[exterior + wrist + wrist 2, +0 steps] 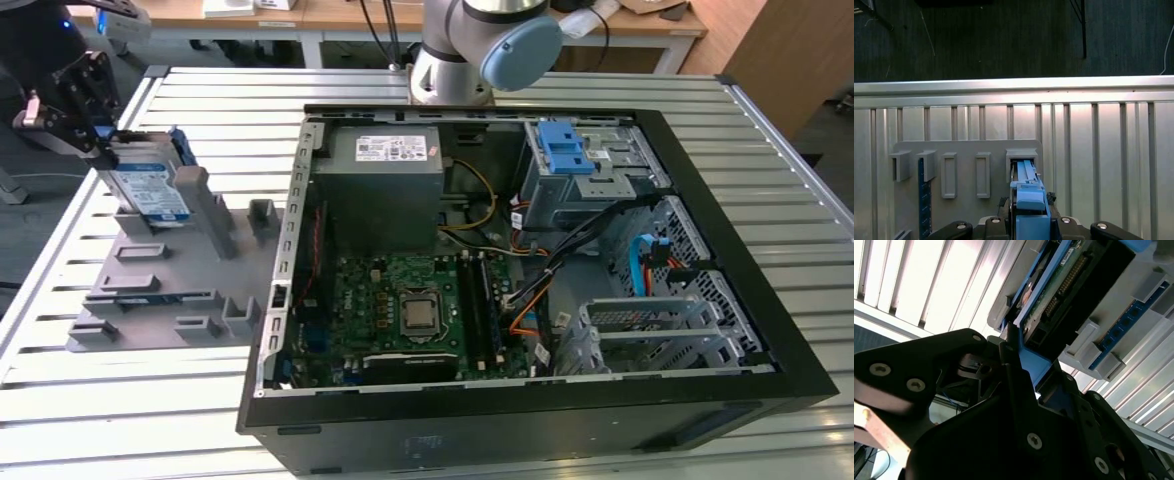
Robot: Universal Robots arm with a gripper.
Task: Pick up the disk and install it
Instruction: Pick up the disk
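Observation:
The disk (150, 188), silver-grey with a blue-and-white label and a blue bracket, stands on edge in a slot of the grey holder (147, 300) at the exterior view's left. My black gripper (107, 148) sits at the disk's upper end. In the second wrist view the gripper (1021, 355) is shut on the blue bracket of the disk (1069, 290), one finger (1009, 370) flat against it. In the first wrist view the disk's (1028, 192) blue edge runs from the gripper (1029, 222) into the holder's slot (1021, 155).
The open computer case (747, 330) lies at the exterior view's right, with a grey power supply box (387, 180), a motherboard (400, 310) and a metal cage with a blue latch (567, 150). The arm's base (467, 50) stands behind the case. A blue stick (924, 200) stands in the holder.

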